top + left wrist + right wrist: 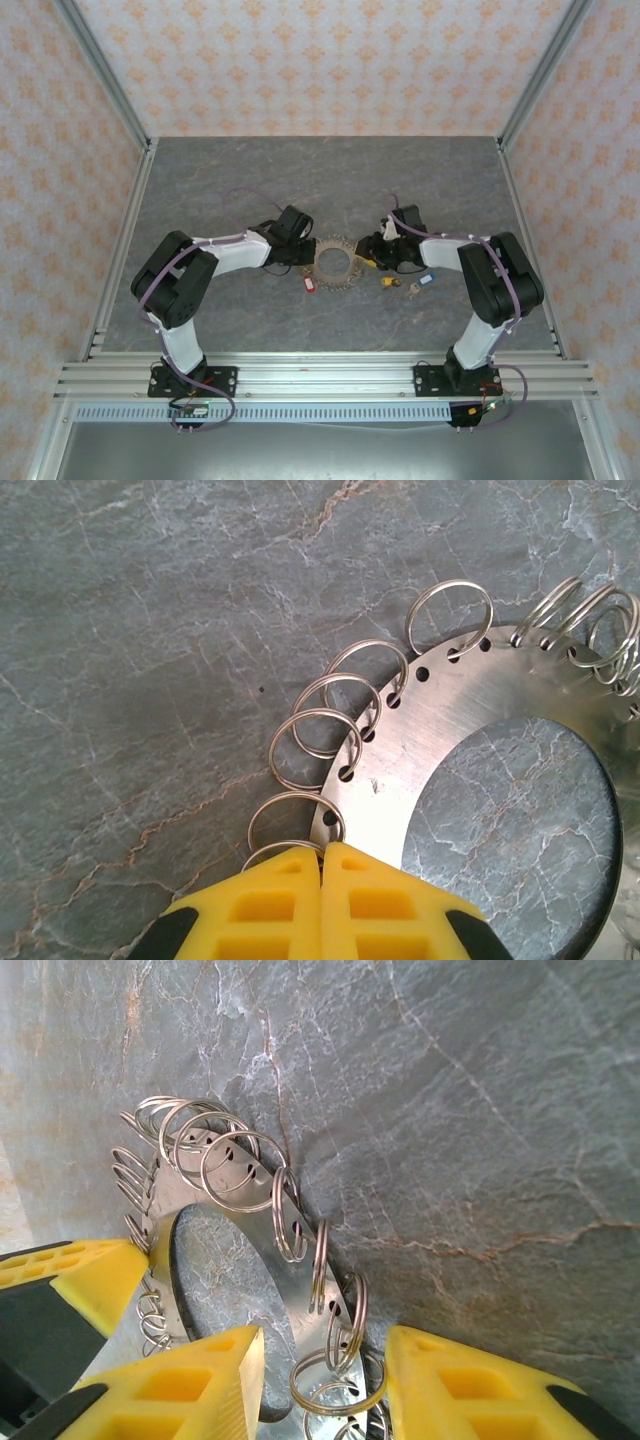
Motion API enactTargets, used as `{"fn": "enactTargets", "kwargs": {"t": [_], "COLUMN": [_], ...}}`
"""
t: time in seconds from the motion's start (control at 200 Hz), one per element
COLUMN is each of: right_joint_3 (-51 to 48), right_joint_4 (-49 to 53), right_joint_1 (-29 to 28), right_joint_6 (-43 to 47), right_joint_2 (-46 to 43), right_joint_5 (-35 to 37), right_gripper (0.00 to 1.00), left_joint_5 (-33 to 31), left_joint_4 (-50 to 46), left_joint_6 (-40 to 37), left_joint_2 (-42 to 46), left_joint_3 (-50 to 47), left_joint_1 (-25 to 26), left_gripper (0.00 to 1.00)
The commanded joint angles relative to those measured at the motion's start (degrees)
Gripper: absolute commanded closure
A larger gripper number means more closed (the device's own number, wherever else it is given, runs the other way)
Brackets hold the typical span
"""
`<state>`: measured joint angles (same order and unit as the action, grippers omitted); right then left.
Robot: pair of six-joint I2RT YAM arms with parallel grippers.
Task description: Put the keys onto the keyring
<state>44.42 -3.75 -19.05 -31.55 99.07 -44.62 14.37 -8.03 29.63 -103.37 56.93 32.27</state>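
The keyring (335,244) is a flat metal plate with a wide open centre and small split rings hung round its rim; it lies mid-table. My left gripper (305,258) sits at its left edge. In the left wrist view its yellow fingertips (322,848) are pressed together on the rim of the plate (450,710). My right gripper (325,1360) stands open at the opposite edge, straddling the plate's rim (296,1325) and several split rings. The red key (308,284) lies just in front of the keyring. The yellow key (386,283) and blue key (427,280) lie to its right.
The grey marbled tabletop (330,180) is walled by patterned panels, with aluminium posts at the back corners. A finger of the left gripper (90,1280) shows past the plate's far rim in the right wrist view.
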Motion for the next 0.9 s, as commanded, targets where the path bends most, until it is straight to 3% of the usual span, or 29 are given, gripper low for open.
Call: {"fn": "enactTargets", "kwargs": {"t": [0.0, 0.31, 0.5, 0.751, 0.896], "right_joint_3": [-1.41, -0.84, -0.8, 1.85, -0.32], "right_joint_4": [-3.99, -3.74, -2.08, 2.6, -8.63], "right_joint_1": [-1.47, -1.87, -2.55, -5.01, -4.88], "right_joint_6": [-1.08, -0.18, -0.05, 1.61, -3.65], "right_joint_2": [4.17, 4.63, 4.71, 5.07, 5.24], "right_joint_5": [-1.45, -2.37, -2.32, 2.05, -2.38], "right_gripper": [0.62, 0.59, 0.65, 0.61, 0.65], "left_joint_5": [1.5, 10.15, 10.21, 10.68, 9.86], "left_joint_4": [-1.81, 5.83, 5.22, 4.88, 4.1], "left_joint_6": [2.52, 7.01, 7.55, 7.38, 7.35], "left_joint_2": [-2.72, -0.95, -0.61, 0.08, 0.93], "left_joint_3": [-2.46, -6.64, -6.7, -6.64, -6.89], "left_joint_1": [-0.26, -4.57, -5.34, -5.29, -5.31], "left_gripper": [0.98, 0.99, 0.98, 0.97, 0.97]}}
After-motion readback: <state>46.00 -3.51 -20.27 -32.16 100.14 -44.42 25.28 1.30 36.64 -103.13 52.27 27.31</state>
